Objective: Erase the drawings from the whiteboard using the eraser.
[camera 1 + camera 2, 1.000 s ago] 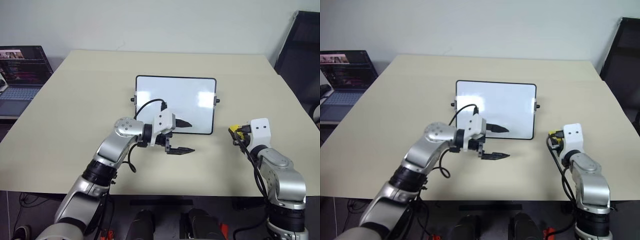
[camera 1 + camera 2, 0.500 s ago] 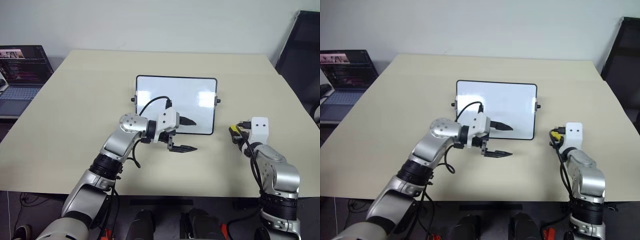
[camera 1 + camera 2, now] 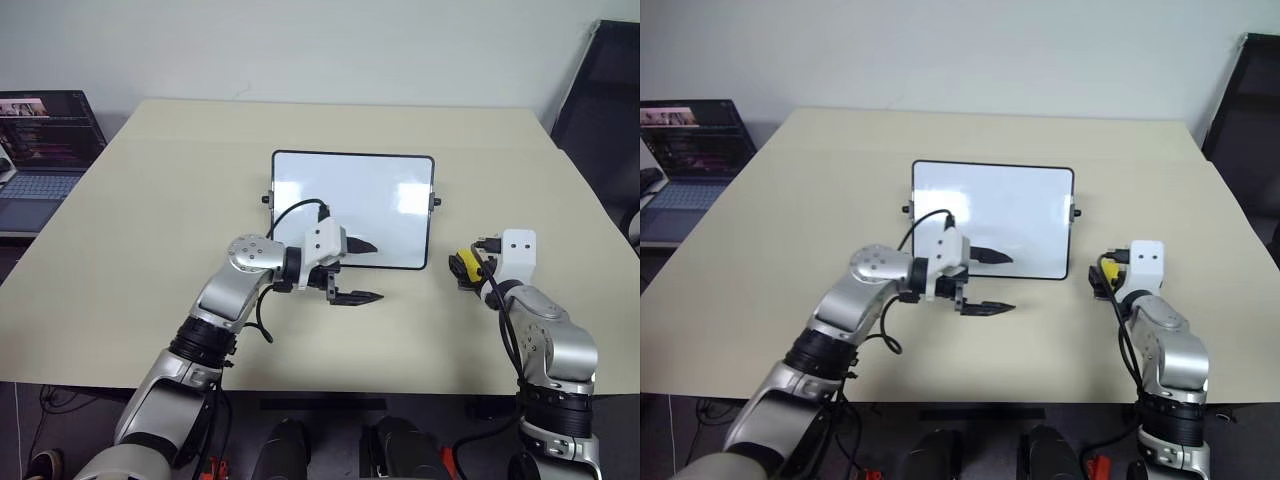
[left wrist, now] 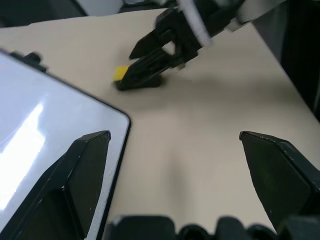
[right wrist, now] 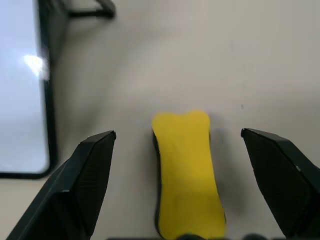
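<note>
The whiteboard (image 3: pixel 350 200) lies flat in the middle of the table, its face plain white with patches of glare. The drawings are out of view. My left gripper (image 3: pixel 372 271) hovers open at the board's near right corner, one finger over the board and one over bare table. The yellow eraser (image 5: pixel 187 170) lies on the table to the right of the board (image 3: pixel 463 267). My right gripper (image 5: pixel 177 134) stands open around it, a finger on each side and neither touching. The left wrist view shows the eraser (image 4: pixel 120 73) under those black fingers (image 4: pixel 150 47).
An open laptop (image 3: pixel 40 140) stands on a separate surface at the far left. A black chair (image 3: pixel 600 100) is beyond the table's right edge. Bare tabletop (image 3: pixel 150 230) surrounds the board, with its front edge close behind both arms.
My right gripper has opened and let go of the eraser, which now rests on the table between its fingers. My left gripper has drifted slightly to the left.
</note>
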Tool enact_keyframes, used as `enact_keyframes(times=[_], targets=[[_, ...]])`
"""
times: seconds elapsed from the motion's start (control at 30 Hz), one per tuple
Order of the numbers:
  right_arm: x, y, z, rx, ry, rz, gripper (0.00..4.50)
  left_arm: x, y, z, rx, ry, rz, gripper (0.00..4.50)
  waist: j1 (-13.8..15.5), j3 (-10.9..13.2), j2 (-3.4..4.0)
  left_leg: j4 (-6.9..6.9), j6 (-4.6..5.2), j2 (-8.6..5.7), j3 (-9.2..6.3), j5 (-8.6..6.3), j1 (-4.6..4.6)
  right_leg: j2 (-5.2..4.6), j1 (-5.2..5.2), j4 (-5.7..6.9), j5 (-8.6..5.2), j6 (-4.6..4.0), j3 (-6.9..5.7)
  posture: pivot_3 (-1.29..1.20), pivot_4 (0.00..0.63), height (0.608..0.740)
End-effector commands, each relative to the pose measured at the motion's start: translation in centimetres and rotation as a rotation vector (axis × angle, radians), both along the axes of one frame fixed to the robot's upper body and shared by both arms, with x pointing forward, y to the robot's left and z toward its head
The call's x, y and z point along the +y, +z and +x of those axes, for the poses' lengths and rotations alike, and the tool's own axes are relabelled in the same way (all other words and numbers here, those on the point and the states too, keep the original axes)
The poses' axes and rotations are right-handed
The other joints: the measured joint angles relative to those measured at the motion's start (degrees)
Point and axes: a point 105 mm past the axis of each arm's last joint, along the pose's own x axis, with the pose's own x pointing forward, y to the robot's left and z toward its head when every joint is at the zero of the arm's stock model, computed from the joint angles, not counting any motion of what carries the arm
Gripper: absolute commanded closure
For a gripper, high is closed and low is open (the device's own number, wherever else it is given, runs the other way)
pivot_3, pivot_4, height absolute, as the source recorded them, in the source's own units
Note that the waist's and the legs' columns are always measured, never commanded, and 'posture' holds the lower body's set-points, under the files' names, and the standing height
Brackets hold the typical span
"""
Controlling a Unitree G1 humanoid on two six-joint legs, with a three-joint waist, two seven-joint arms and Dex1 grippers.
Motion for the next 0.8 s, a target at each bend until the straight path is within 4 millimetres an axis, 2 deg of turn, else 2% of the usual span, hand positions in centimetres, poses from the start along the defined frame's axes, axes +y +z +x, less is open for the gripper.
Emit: enact_keyframes(times=[0.03, 0.17, 0.2, 0.23, 0.3, 0.37, 0.47, 0.53, 0.63, 0.7, 0.8], targets=[[1.4, 3.6, -1.1, -0.157, 0.085, 0.005, 0.03, 1.4, 1.3, 0.2, 0.028, 0.100, -0.101, 0.00, 0.01, 0.00, 0.00, 0.00, 0.00, 0.01, -0.01, 0.00, 0.00, 0.00, 0.00, 0.00, 0.00, 0.00, -0.01, 0.00, 0.150, 0.740], [2.7, 5.3, -2.6, -0.289, 0.124, -0.039, 0.03, 2.9, 1.5, 0.3, 0.078, 0.273, -0.216, 0.00, 0.11, 0.00, 0.00, 0.01, 0.00, 0.01, -0.05, 0.00, -0.01, -0.02, 0.01, 0.00, -0.03, 0.04, -0.03, 0.00, 0.150, 0.740], [3.6, 6.1, -3.2, -0.362, 0.165, -0.015, 0.03, 3.3, 1.5, 0.3, 0.093, 0.329, -0.251, 0.00, 0.15, 0.00, 0.00, 0.01, 0.00, 0.01, -0.05, 0.00, -0.01, -0.04, 0.01, -0.01, -0.03, 0.05, -0.03, 0.00, 0.150, 0.740], [4.1, 6.5, -3.7, -0.424, 0.184, -0.074, 0.03, 3.6, 1.4, 0.3, 0.106, 0.388, -0.287, 0.00, 0.17, 0.00, 0.00, 0.01, 0.00, 0.01, -0.06, 0.00, -0.01, -0.05, 0.01, -0.01, -0.04, 0.07, -0.03, 0.00, 0.150, 0.740], [5.9, 6.3, -4.6, -0.498, 0.261, -0.167, 0.03, 4.2, 1.5, 0.6, 0.096, 0.515, -0.356, 0.00, 0.22, 0.00, 0.00, 0.02, 0.00, 0.00, -0.06, 0.00, -0.01, -0.17, 0.02, -0.02, -0.10, 0.18, -0.03, 0.00, 0.150, 0.740], [6.7, 5.2, -4.8, -0.515, 0.268, -0.150, 0.03, 4.7, 1.5, 0.7, 0.049, 0.623, -0.399, 0.00, 0.27, -0.01, -0.01, 0.04, 0.00, 0.00, -0.04, 0.00, 0.03, -0.30, 0.07, -0.07, -0.10, 0.21, -0.03, 0.00, 0.150, 0.740], [6.1, 3.5, -4.7, -0.532, 0.194, -0.166, 0.03, 5.0, 1.5, 0.7, -0.006, 0.731, -0.424, 0.00, 0.47, -0.02, -0.03, 0.04, -0.01, 0.02, -0.04, 0.01, 0.07, -0.30, 0.11, -0.10, -0.10, 0.22, -0.03, 0.00, 0.150, 0.740], [5.3, 3.2, -4.8, -0.570, 0.139, -0.189, 0.03, 5.5, 1.7, 0.9, -0.050, 0.793, -0.433, 0.00, 0.59, -0.02, -0.03, 0.08, -0.02, 0.01, -0.03, 0.01, 0.08, -0.30, 0.13, -0.09, -0.08, 0.26, -0.02, 0.00, 0.150, 0.740], [4.2, 2.3, -6.0, -0.576, 0.069, -0.123, 0.03, 8.5, 1.9, 0.7, -0.155, 0.958, -0.458, 0.00, 0.66, -0.04, -0.03, 0.09, -0.03, -0.01, -0.02, 0.02, 0.09, -0.30, 0.15, -0.11, -0.07, 0.27, -0.01, 0.00, 0.150, 0.740], [3.5, 1.8, -6.8, -0.557, 0.067, -0.067, 0.03, 9.7, 1.7, 0.1, -0.206, 1.023, -0.460, 0.00, 0.59, -0.06, -0.02, 0.03, -0.02, 0.03, -0.02, 0.01, 0.09, -0.32, 0.17, -0.17, -0.03, 0.21, 0.00, 0.00, 0.150, 0.740], [3.3, 1.1, -8.3, -0.518, 0.087, -0.057, 0.03, 12.3, -0.2, -1.4, -0.225, 1.122, -0.437, 0.00, 0.58, -0.06, 0.00, -0.06, -0.02, 0.03, -0.03, 0.00, 0.07, -0.35, 0.16, -0.30, 0.06, 0.03, 0.00, 0.00, 0.150, 0.740]])
